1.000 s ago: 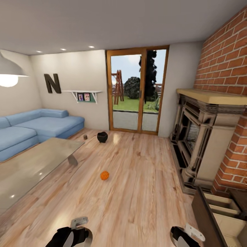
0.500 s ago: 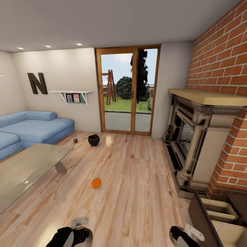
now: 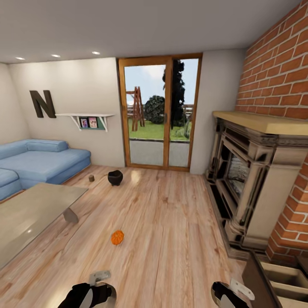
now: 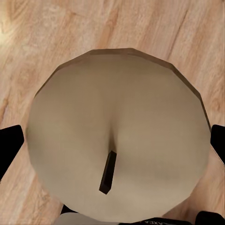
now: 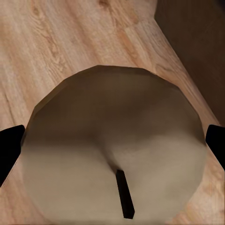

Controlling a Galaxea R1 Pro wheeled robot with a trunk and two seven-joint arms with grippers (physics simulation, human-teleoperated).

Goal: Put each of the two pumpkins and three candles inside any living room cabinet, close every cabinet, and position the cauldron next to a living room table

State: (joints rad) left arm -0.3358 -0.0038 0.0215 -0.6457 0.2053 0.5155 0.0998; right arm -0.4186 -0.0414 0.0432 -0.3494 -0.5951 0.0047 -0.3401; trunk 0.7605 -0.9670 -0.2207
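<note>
Head view, living room, items as found. Pumpkin point(image 3: 117, 237): one, orange, on the wood floor point(image 3: 171, 222), ahead of the robot and toward its left side. Cauldron point(image 3: 114, 177): black, on the floor farther off near the glass door point(image 3: 159, 113), well apart from the glass table point(image 3: 30, 214). Candle point(image 3: 91, 178): one small stub on the floor just beside the cauldron, between it and the blue sofa point(image 3: 40, 160). Cabinet point(image 3: 278, 282): dark unit at the robot's right, standing open with pale compartments showing.

Left gripper point(image 4: 112, 136): clamped on a candle point(image 4: 117, 140), wick end facing the wrist camera, black fingers flanking both sides. Right gripper point(image 5: 112, 145): likewise closed about a second candle point(image 5: 115, 145), its wick visible, wood floor beneath.

Governing relation: the open cabinet lay close beside the right arm, low and to the right, so that arm was judged nearer for depositing its candle. The pumpkin lay forward and left, nearer the left arm, but both hands were occupied.
</note>
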